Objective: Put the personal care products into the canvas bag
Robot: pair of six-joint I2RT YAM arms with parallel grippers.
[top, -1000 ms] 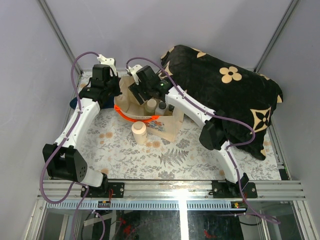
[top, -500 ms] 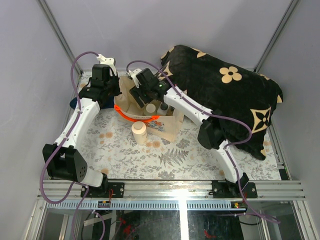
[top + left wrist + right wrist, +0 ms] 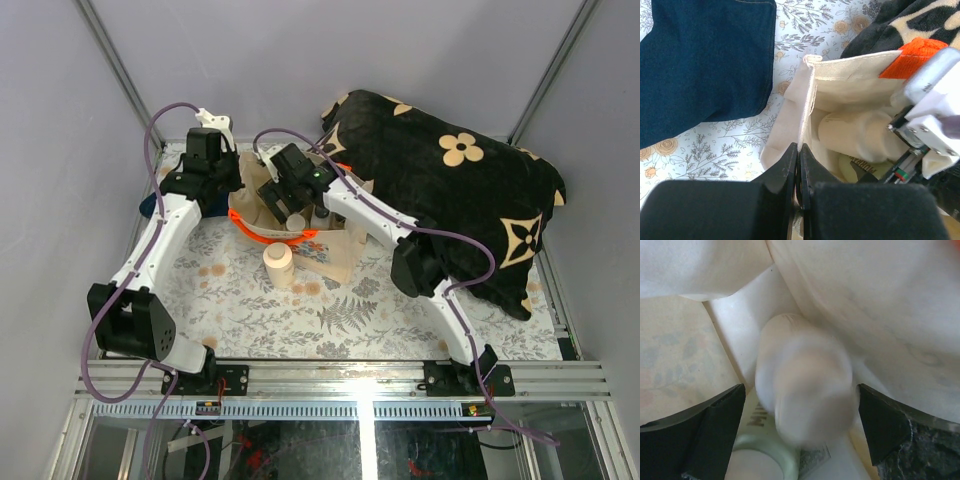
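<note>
The canvas bag [image 3: 328,256] stands open at the table's back, its orange handle [image 3: 268,236] hanging over the front. My left gripper [image 3: 799,151] is shut on the bag's left rim [image 3: 807,90] and holds the mouth open. My right gripper [image 3: 801,410] is inside the bag with its jaws wide open. A cream bottle with a tan cap [image 3: 805,390] lies between them, blurred and free of both fingers, above a pale greenish cylinder [image 3: 765,462]. This bottle also shows in the left wrist view [image 3: 860,136]. Another cream bottle with a tan cap [image 3: 278,263] stands on the table in front of the bag.
A large black flower-patterned cushion [image 3: 450,190] lies right behind the bag. A folded dark blue denim cloth [image 3: 705,60] lies left of the bag. A floral cloth [image 3: 330,310] covers the table.
My right gripper has gone down, deeper into the bag. The left gripper has stayed on the rim.
</note>
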